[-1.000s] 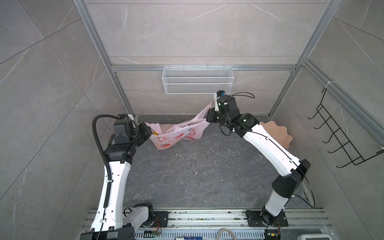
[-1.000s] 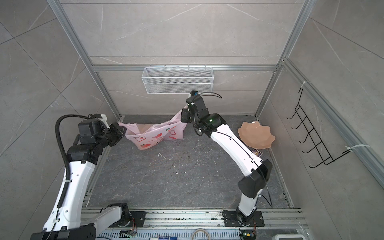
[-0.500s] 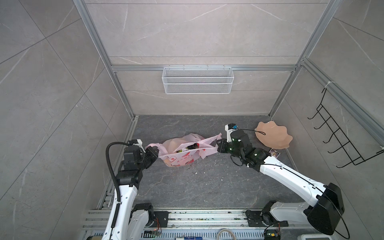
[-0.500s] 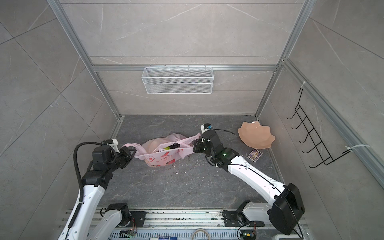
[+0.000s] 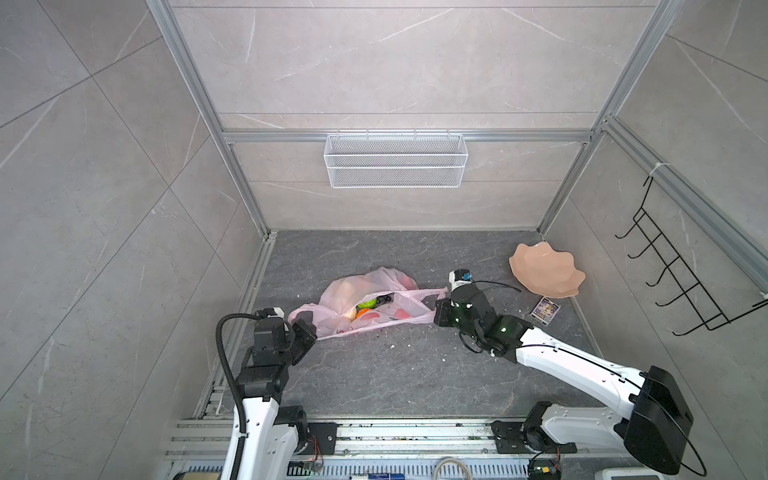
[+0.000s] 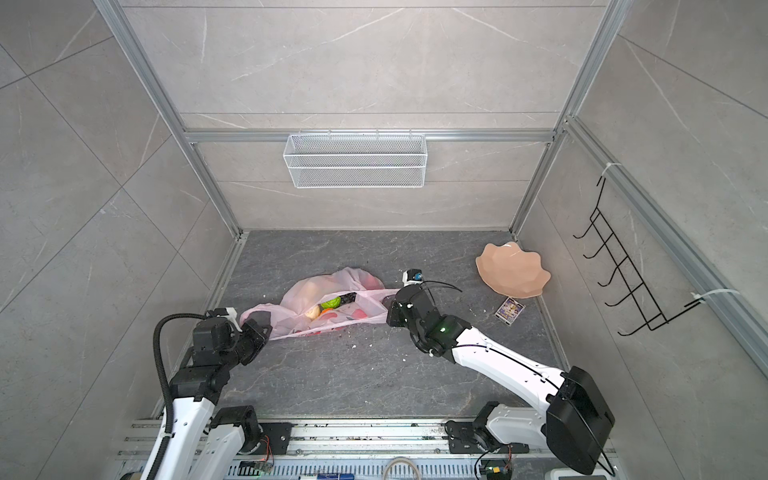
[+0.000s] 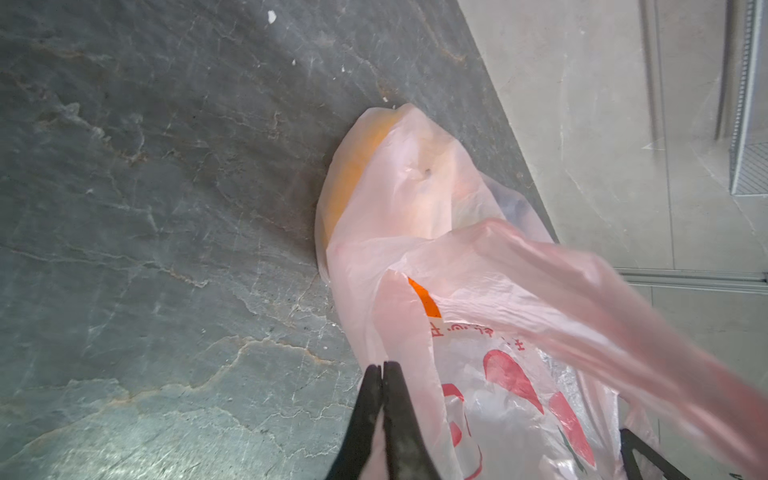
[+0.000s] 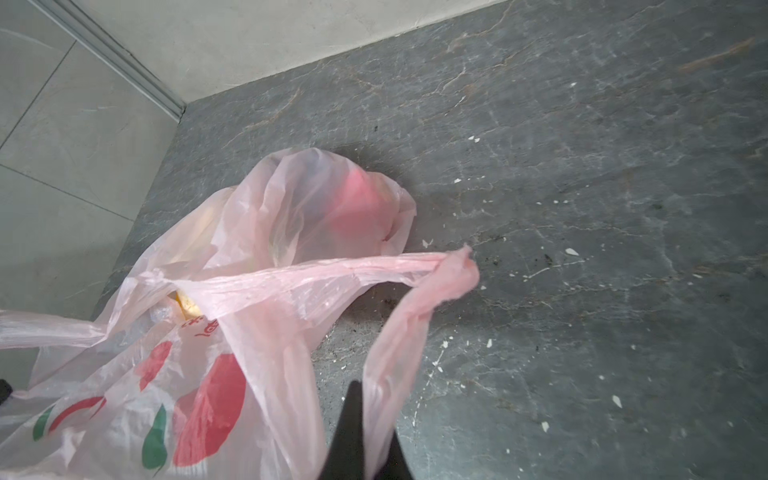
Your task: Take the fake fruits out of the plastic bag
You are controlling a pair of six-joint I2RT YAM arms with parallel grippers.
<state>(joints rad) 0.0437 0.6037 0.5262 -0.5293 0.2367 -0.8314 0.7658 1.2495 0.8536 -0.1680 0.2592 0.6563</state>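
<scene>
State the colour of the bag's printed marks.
Red, some green; printed marks on the plastic bag show best in the right wrist view.

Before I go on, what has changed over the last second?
The plastic bag came down from up by the back wall, toward the front, onto the floor. The left claw and right claw stay shut on its handles; fake fruits show in its open mouth. The peach dish and card have not moved.

We see the plastic bag (image 5: 365,293) lying on the floor (image 5: 395,374) with the fake fruits (image 5: 365,308) in it, the left gripper (image 5: 309,328) at its left end and the right gripper (image 5: 438,311) at its right end (the dish (image 5: 546,272) sits behind and right, the card (image 5: 545,309) just before it).
</scene>
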